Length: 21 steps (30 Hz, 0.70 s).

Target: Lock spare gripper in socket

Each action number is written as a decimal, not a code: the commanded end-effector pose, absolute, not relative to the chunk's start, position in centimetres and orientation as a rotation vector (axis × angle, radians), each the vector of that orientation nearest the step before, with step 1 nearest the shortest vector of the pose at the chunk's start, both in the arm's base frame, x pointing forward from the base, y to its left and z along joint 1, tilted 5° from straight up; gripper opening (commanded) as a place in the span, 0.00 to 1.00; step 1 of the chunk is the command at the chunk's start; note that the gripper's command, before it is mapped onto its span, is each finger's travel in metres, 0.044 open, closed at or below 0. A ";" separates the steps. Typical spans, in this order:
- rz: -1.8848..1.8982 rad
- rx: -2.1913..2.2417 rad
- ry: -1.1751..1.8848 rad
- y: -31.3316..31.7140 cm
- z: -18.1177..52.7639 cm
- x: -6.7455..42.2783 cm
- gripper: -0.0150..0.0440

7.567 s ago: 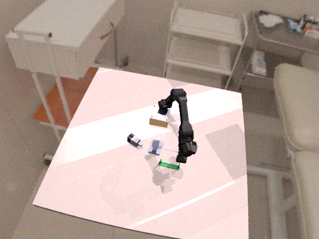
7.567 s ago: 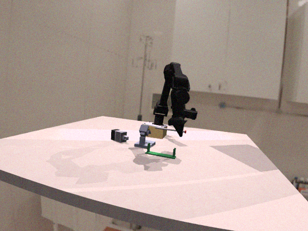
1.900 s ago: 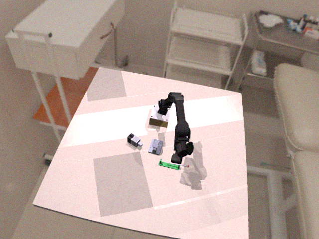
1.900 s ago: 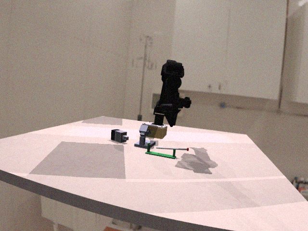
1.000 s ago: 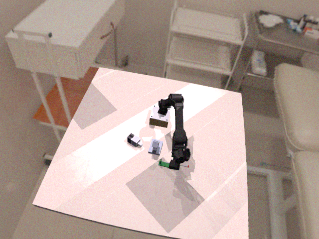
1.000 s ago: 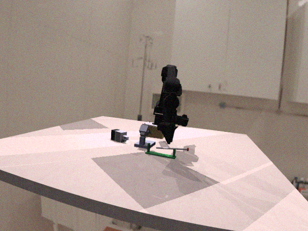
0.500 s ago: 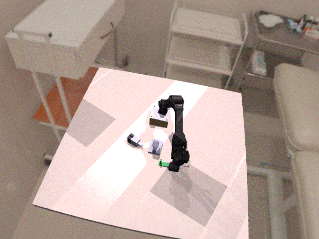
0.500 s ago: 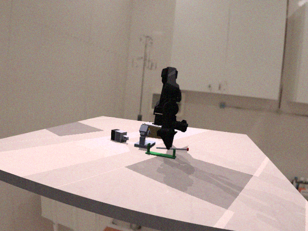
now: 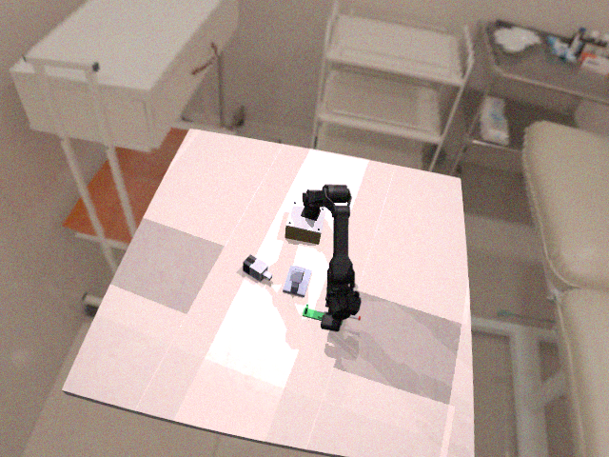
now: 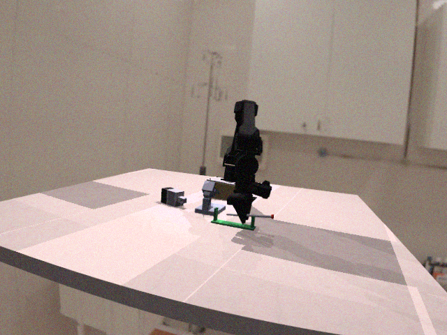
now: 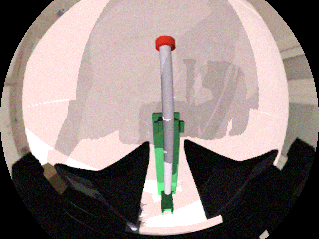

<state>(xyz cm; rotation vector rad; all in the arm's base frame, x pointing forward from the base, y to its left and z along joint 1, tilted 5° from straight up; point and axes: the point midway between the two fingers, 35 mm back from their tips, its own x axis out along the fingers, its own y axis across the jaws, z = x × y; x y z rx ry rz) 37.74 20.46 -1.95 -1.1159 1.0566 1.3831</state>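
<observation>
Wrist view, item one: fingers. They are parted to a middling gap and hold nothing. You see one dark tip on each side of the lock pin [image 11: 167, 96], apparently not touching it.

Item two: lock pin. A thin grey rod with a red cap [image 11: 165, 43] at its far end, lying level across a green rest [image 11: 159, 153], out of the socket. Judge it light, rigid and smooth. It may roll or slide in a slack pinch, and it may tip if you take it at one end. Take hold across the shank near its middle, where the fingers now straddle it, and leave the capless end free for insertion.

Item three: green rest. In the exterior view it is a low bar with short uprights, probably easy to nudge.

Item four: socket mount [image 10: 208, 202]. Grey, on the surface [image 10: 108, 234], just left of and beyond the rest.

Item five: spare gripper [image 10: 172, 196]. It lies farther left, apart from the mount, undocked.
</observation>
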 end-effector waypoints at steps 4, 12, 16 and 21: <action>1.376 -1.115 1.060 20.4 -2.1 37.8 0.38; 1.376 -1.115 1.060 20.4 -2.1 37.7 0.25; 1.377 -1.115 1.060 20.4 -2.1 37.7 0.25; 1.381 -1.116 1.058 20.4 -1.3 37.7 0.25</action>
